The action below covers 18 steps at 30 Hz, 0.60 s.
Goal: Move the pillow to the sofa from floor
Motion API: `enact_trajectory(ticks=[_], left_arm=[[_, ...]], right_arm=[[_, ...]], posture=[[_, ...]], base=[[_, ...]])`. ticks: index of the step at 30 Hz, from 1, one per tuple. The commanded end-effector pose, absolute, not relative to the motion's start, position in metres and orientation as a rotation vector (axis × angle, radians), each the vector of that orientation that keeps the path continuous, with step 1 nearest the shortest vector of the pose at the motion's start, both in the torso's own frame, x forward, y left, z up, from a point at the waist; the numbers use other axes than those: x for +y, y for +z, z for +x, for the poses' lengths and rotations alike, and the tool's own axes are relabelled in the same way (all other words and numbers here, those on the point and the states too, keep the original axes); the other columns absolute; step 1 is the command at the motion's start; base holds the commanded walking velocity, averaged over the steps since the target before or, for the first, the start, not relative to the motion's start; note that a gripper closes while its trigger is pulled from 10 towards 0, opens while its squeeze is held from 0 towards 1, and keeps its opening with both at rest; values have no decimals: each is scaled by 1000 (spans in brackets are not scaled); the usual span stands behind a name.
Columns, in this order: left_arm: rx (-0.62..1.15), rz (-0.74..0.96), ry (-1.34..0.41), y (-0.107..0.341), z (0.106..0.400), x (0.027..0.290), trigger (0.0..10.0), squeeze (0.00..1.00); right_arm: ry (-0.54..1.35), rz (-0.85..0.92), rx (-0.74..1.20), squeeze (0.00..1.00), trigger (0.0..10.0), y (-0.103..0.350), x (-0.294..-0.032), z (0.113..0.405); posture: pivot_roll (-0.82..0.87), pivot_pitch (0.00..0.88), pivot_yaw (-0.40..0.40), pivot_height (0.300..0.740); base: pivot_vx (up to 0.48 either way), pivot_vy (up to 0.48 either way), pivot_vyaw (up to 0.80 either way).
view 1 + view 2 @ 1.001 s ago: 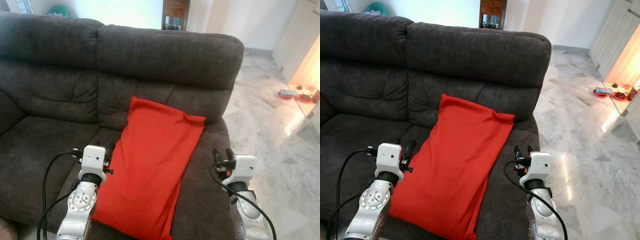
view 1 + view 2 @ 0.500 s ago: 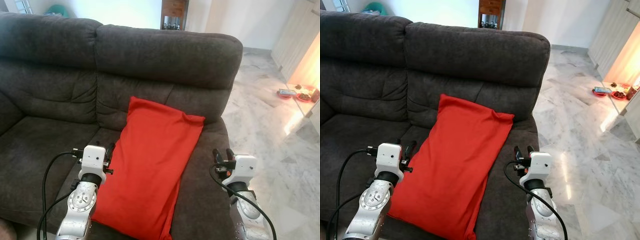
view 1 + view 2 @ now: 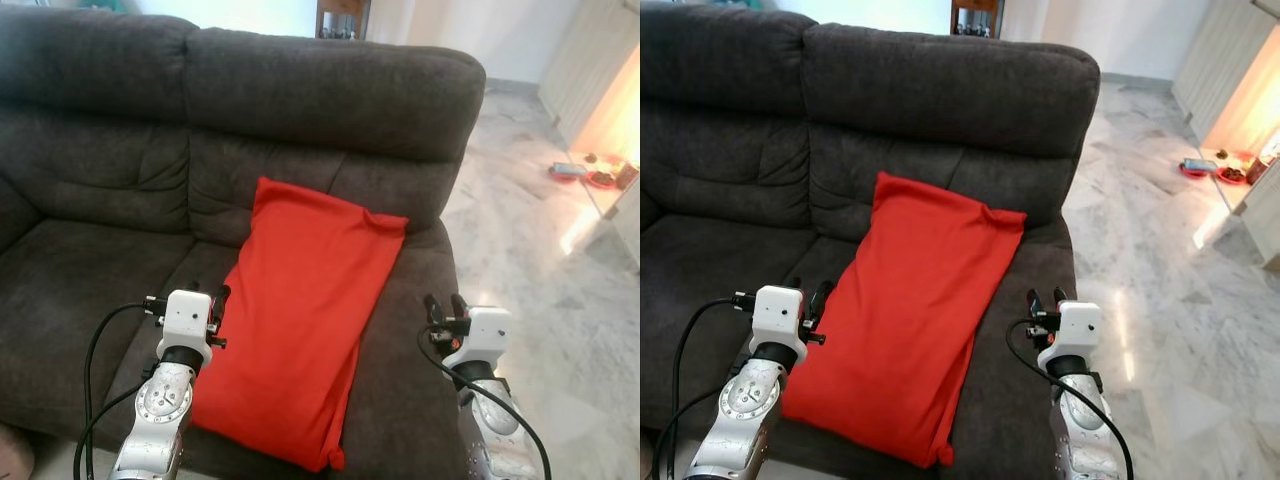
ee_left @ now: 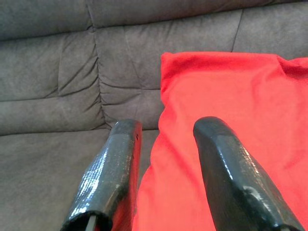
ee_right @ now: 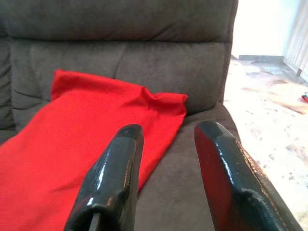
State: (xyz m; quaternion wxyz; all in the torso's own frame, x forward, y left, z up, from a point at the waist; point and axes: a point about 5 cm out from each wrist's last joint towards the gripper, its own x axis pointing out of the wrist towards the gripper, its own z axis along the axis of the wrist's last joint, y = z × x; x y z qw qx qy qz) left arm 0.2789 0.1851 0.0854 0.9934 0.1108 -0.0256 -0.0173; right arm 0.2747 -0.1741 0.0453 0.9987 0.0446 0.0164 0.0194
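Observation:
A long red pillow (image 3: pixel 300 310) lies on the right seat of the dark grey sofa (image 3: pixel 90 170), its top end leaning against the backrest and its lower end reaching past the seat's front edge. My left gripper (image 3: pixel 205 298) is open just left of the pillow, with nothing between its fingers (image 4: pixel 115 168). On the pillow's other side my right gripper (image 3: pixel 445 307) is open and holds nothing, its fingers (image 5: pixel 120 173) over the seat. The pillow (image 4: pixel 226 96) rests free between the two grippers.
Pale marble floor (image 3: pixel 540 250) stretches to the right of the sofa. Small red dishes (image 3: pixel 590 176) stand on the floor at the far right, by a bright doorway. A dark wooden cabinet (image 3: pixel 340 12) stands behind the sofa.
The camera has drawn back and tipped down a little, so the sofa and pillow sit slightly higher in the picture. The pillow and both open grippers keep their places.

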Motion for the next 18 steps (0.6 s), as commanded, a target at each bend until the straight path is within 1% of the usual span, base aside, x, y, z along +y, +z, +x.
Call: enact_trajectory(ticks=[1,10,18], left_arm=[[-54,228,-46,86,280,183,10000,0],[-52,228,-49,84,279,182,10000,0],[-52,229,-49,83,278,182,10000,0]], right_arm=[[30,86,25,0,10000,48,-177,274],[35,87,30,0,10000,46,-176,274],[37,85,34,0,10000,46,-176,274]], posture=[[88,32,-72,740],[92,6,-73,740],[94,0,-76,740]], base=[[-285,0,0],[-287,0,0],[-289,0,0]])
